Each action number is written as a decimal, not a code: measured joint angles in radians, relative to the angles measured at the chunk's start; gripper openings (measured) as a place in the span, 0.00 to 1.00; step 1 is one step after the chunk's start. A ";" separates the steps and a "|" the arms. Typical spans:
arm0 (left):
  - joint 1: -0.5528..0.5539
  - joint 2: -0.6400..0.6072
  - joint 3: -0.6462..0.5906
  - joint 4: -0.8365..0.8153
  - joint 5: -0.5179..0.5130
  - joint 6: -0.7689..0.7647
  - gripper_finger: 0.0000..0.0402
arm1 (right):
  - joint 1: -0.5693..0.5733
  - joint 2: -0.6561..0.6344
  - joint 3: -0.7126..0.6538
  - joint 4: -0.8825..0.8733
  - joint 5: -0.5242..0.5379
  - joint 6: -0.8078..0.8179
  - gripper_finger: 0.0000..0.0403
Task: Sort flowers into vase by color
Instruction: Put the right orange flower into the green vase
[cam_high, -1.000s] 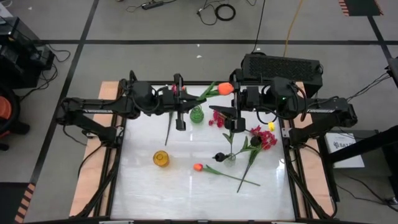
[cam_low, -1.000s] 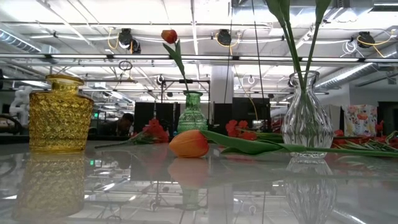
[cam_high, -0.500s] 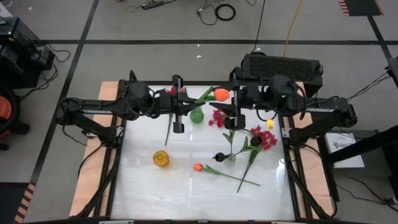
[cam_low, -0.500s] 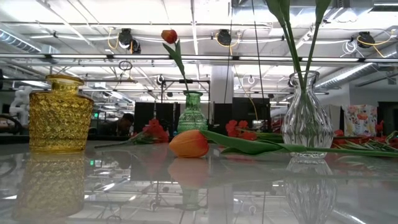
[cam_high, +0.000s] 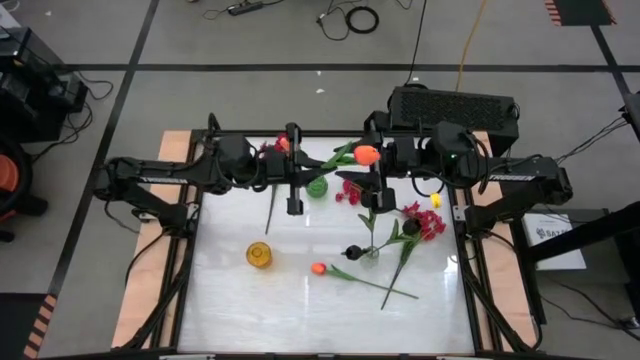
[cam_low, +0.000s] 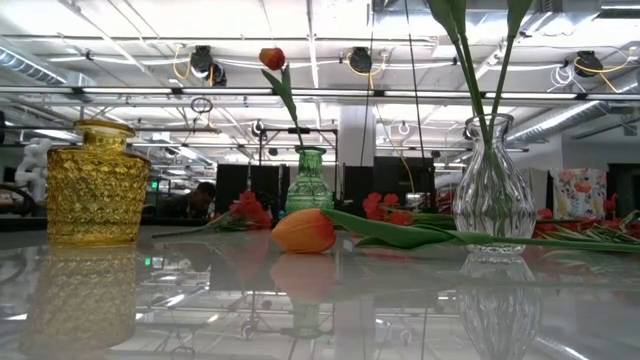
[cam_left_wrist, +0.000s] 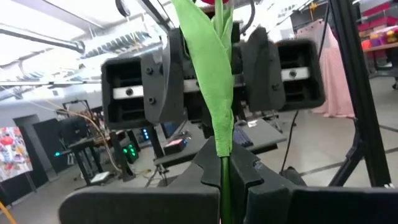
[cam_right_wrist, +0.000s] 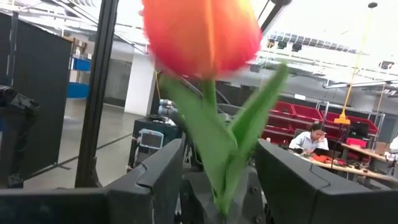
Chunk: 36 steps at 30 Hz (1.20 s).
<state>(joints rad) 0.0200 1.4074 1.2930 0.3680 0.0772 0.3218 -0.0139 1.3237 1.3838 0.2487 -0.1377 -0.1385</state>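
An orange-red tulip (cam_high: 366, 155) with green leaves (cam_high: 338, 156) is held high over the table's far middle. My left gripper (cam_left_wrist: 231, 180), also (cam_high: 328, 166), is shut on its stem. My right gripper (cam_right_wrist: 221, 169), also (cam_high: 345, 170), faces it, open, one finger on each side of the stem without touching; the bud (cam_right_wrist: 202, 34) stands just above them. Below sits the green vase (cam_high: 316, 185); in the low view another red tulip (cam_low: 272, 58) rises from the green vase's mouth (cam_low: 308, 152). My left gripper pinches the tulip's green stem (cam_left_wrist: 222, 167) just below its long leaf, between its two shut fingers. The fingers come level from the table's left and lie across the stem. The tulip stands upright above them, lifted clear of the table and vases.
A yellow vase (cam_high: 259, 255) stands near the left front. A clear vase (cam_high: 370, 250) holds green stems, with a black bloom (cam_high: 352, 251) beside it. An orange tulip (cam_high: 318, 268) lies near the front. Crimson sprays (cam_high: 425, 222) lie at the right, and a loose stem (cam_high: 270, 210) under my left arm.
The held tulip's bud has swayed and now stands a little closer to the table's near edge. Both grippers have kept their places and their openings.
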 joint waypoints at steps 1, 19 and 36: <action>0.000 0.006 0.000 0.002 0.000 0.000 0.00 | 0.000 0.001 0.000 0.000 0.000 0.003 0.47; -0.002 0.004 0.000 -0.003 -0.027 0.000 0.10 | 0.000 -0.005 0.000 -0.006 0.033 0.023 0.03; -0.029 -0.164 0.000 -0.468 -0.400 -0.141 0.64 | -0.141 -0.219 0.000 -0.213 0.057 0.015 0.01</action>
<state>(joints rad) -0.0091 1.2438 1.2933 -0.1005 -0.3230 0.1804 -0.1548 1.1049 1.3838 0.0358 -0.0804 -0.1236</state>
